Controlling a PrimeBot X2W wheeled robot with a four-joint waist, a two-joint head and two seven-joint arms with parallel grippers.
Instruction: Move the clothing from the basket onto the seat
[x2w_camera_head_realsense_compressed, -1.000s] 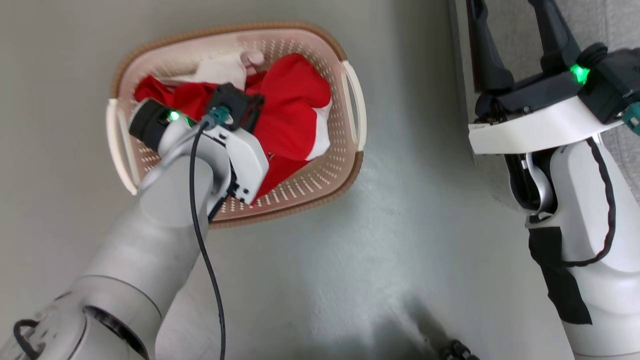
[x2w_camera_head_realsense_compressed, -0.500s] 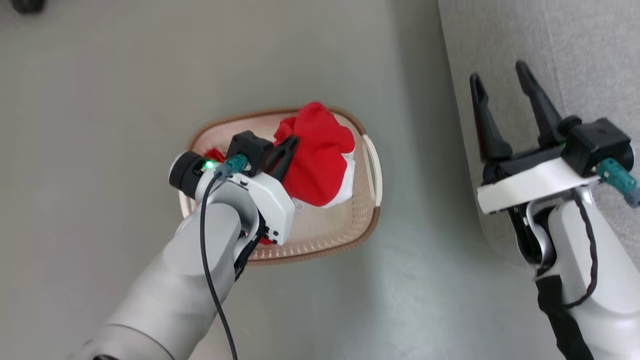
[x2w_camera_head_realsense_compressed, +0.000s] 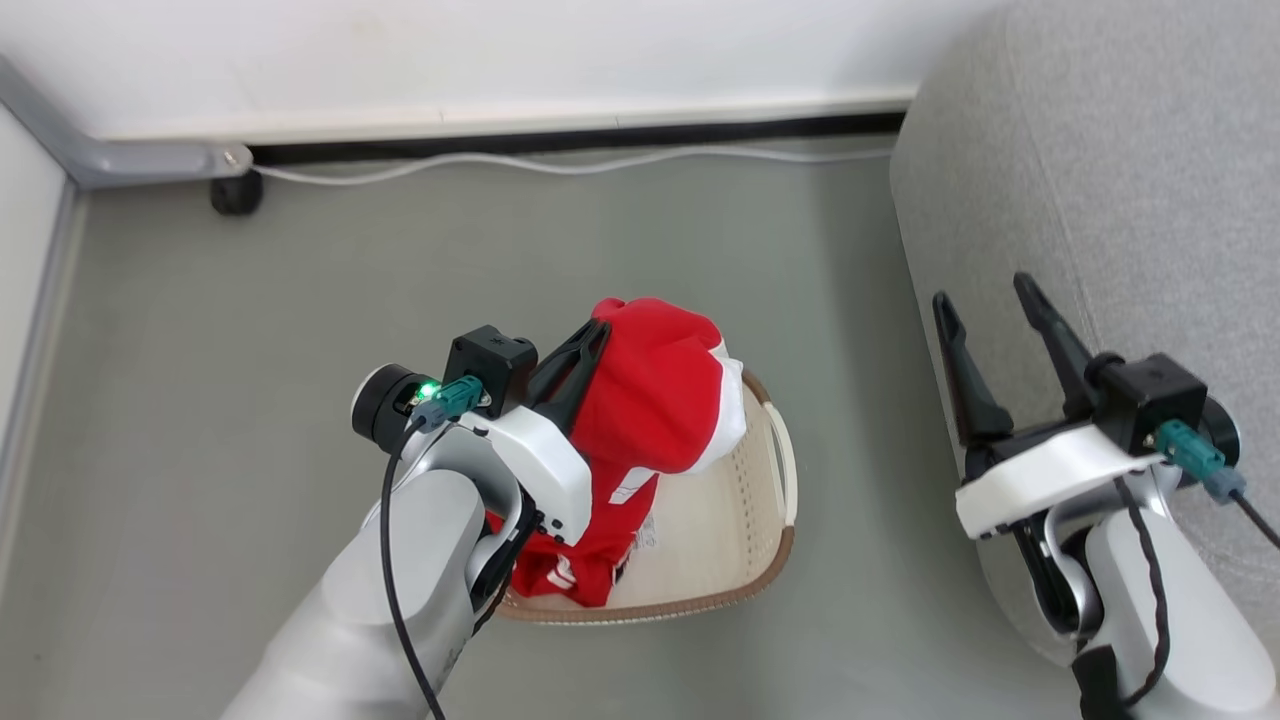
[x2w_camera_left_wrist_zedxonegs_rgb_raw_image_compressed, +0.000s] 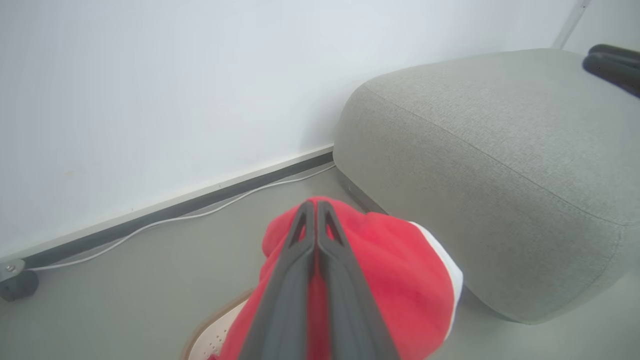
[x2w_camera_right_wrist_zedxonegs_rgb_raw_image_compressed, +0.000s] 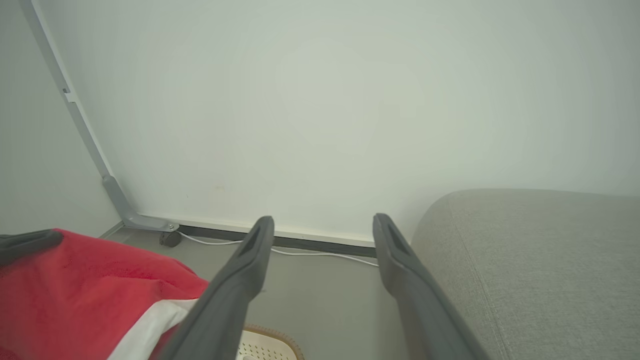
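My left gripper (x2w_camera_head_realsense_compressed: 599, 333) is shut on the clothing (x2w_camera_head_realsense_compressed: 662, 398), a red garment with white trim, and holds it bunched above the basket (x2w_camera_head_realsense_compressed: 752, 556). Its lower end (x2w_camera_head_realsense_compressed: 560, 575) hangs down to the basket's near rim. In the left wrist view the gripper (x2w_camera_left_wrist_zedxonegs_rgb_raw_image_compressed: 314, 206) has its two dark fingers pressed together over the red clothing (x2w_camera_left_wrist_zedxonegs_rgb_raw_image_compressed: 395, 270). My right gripper (x2w_camera_head_realsense_compressed: 980, 296) stands open in front of the grey seat (x2w_camera_head_realsense_compressed: 1120, 180), with nothing between its fingers. In the right wrist view this gripper (x2w_camera_right_wrist_zedxonegs_rgb_raw_image_compressed: 322, 221) has the seat (x2w_camera_right_wrist_zedxonegs_rgb_raw_image_compressed: 540, 270) to its right and the clothing (x2w_camera_right_wrist_zedxonegs_rgb_raw_image_compressed: 75, 290) to its left.
A white wall with a dark baseboard runs along the back, and a white cable (x2w_camera_head_realsense_compressed: 560, 164) lies on the floor before it. A grey metal frame (x2w_camera_head_realsense_compressed: 130, 156) with a black caster (x2w_camera_head_realsense_compressed: 235, 190) stands at the back left. Grey floor lies between the basket and the seat.
The head camera has tilted up, so the whole picture has shifted. My left gripper has lifted the red clothing up out of the basket. The right gripper stays open.
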